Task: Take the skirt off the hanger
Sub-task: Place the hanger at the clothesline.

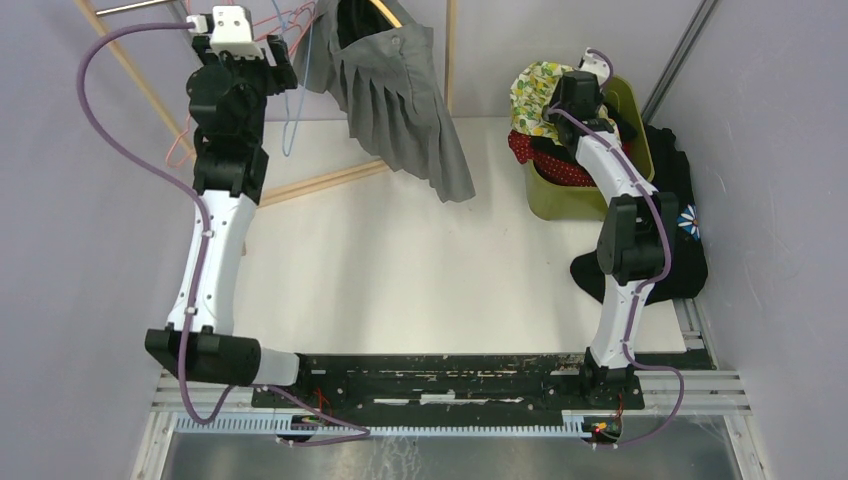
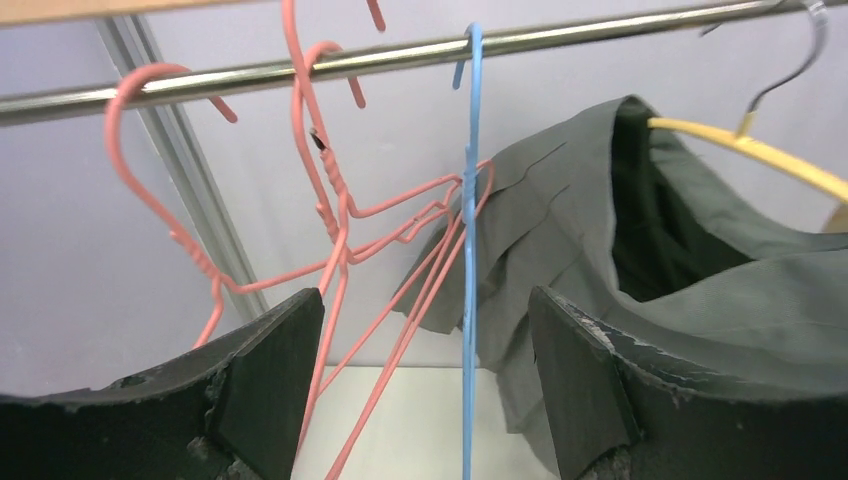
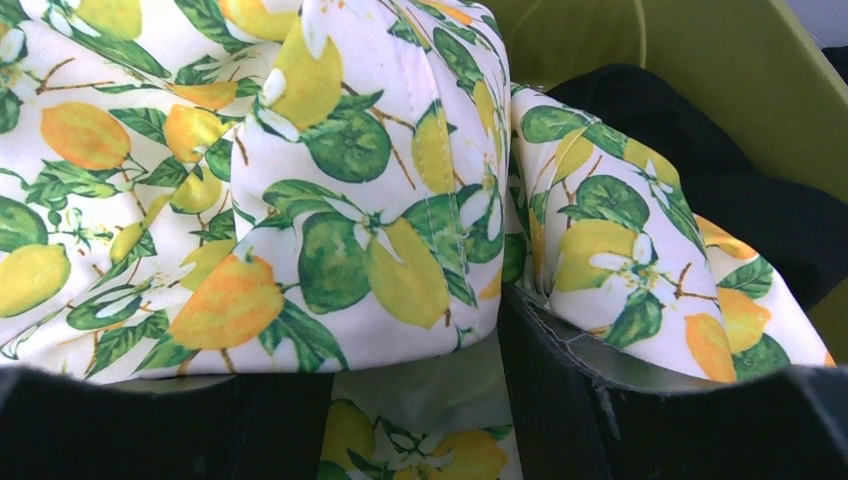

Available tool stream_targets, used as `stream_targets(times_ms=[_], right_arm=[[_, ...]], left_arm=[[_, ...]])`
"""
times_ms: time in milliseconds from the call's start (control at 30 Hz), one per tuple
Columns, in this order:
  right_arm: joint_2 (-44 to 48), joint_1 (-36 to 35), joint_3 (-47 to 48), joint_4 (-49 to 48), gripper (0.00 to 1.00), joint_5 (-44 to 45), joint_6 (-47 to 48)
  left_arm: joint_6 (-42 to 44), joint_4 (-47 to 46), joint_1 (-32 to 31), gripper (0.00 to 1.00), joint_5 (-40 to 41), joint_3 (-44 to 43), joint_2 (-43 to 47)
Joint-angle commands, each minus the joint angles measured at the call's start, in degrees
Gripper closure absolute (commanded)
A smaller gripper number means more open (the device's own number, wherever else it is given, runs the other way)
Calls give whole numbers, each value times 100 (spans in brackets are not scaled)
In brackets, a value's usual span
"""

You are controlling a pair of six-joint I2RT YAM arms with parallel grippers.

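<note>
The grey pleated skirt (image 1: 400, 100) hangs from a yellow hanger (image 2: 760, 155) on the metal rail (image 2: 400, 55), its hem drooping toward the table. In the left wrist view the skirt (image 2: 700, 290) fills the right side, partly behind my right-hand finger. My left gripper (image 2: 425, 300) is open, raised near the rail (image 1: 270, 65) just left of the skirt, gripping nothing. My right gripper (image 3: 415, 370) is far off in the green bin (image 1: 640, 130), jaws apart, with lemon-print fabric (image 3: 350, 150) draped over its fingers.
Empty pink wire hangers (image 2: 330, 200) and a blue one (image 2: 470, 250) hang on the rail between my left fingers' line of sight and the skirt. A wooden rod (image 1: 320, 180) lies on the table. Black clothing (image 1: 680, 220) is piled right of the bin.
</note>
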State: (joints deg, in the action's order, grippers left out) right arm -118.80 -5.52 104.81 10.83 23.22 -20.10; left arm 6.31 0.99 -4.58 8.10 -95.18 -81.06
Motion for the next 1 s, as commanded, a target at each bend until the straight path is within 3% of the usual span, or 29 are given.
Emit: stream_targets(times_ms=[0,200,300,467,533,700,800,867,967], right_arm=[[550,-22,-54,-261,36,-38,121],[712,-78,-115,-317,36,-176,297],[756,-195,106,-293,34,-392,726],[866,-343,462,-200,33,-1041,1303],[929,-372,515,-186,37,-1494,1309],[911,-565,631,-224,60,-2535,1226],[651,-755,892,-15,64,-2828,1025],[566,-962,1006,81,60,-2895,1067],[553,-1221,1001,162,43,-2703,1347]], left_arm=[[-737,-30,13,19,-404,127,620],[-1488,-21,-149,23,-991,-40,719],[-1734,-2,-486,29,-1280,-314,459],[-1879,18,-1003,30,-1358,-711,65],[-1915,8,-1102,30,-1354,-789,-85],[-1915,-29,-1302,30,-1369,-1080,-466],[-1914,-38,-1389,30,-1364,-1285,-653],[-1914,-47,-1441,30,-1364,-1427,-758],[-1897,-45,-1486,30,-1371,-1537,-853]])
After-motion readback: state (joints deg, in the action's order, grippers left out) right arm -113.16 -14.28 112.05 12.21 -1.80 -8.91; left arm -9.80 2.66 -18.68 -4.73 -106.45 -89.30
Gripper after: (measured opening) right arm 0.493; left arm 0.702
